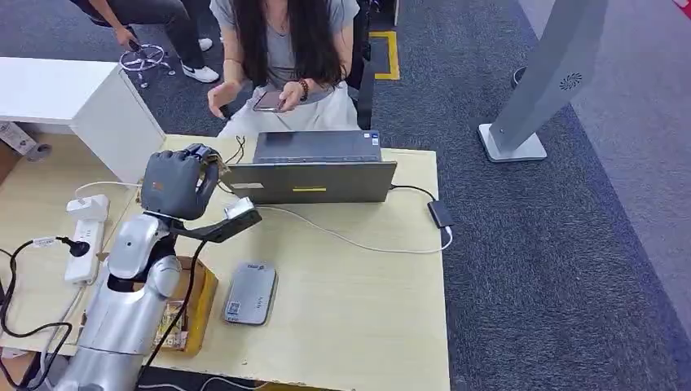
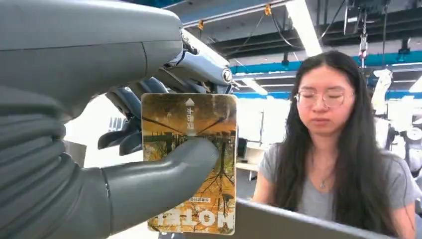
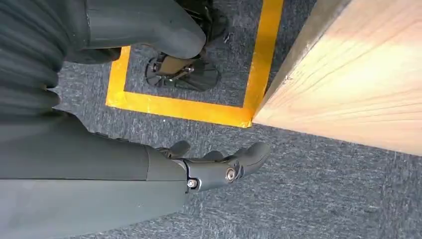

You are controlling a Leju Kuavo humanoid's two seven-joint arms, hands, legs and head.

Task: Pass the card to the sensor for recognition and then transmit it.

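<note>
The left hand (image 1: 181, 184) is raised above the far-left part of the counter (image 1: 358, 293), just beside the grey laptop (image 1: 314, 169). In the left wrist view the card (image 2: 191, 159) stands upright in that hand, its printed face toward the camera: the thumb presses across the middle of the face and the darker fingers (image 2: 130, 104) back it from behind, so the fingers are clamped on the card. The flat grey sensor (image 1: 251, 293), a small reader with rounded corners, lies on the counter nearer the robot, well apart from the raised hand and just beside a yellow box (image 1: 198, 303). The right hand (image 3: 219, 167) hangs beside the counter over grey carpet and yellow floor tape, its fingers loosely apart and holding nothing. A person (image 1: 285, 49) sits behind the laptop, looking at a phone

The card looks thin, light and stiff, with a glossy face, so I judge it could slide or pivot in a loose pinch; a firm hold across the middle, as now, seems sound. For reading it will likely have to come down flat over the sensor, so the lower part of the card should stay free of the fingers. Handing it on afterwards would go easiest with one edge left exposed for the person to take
</note>
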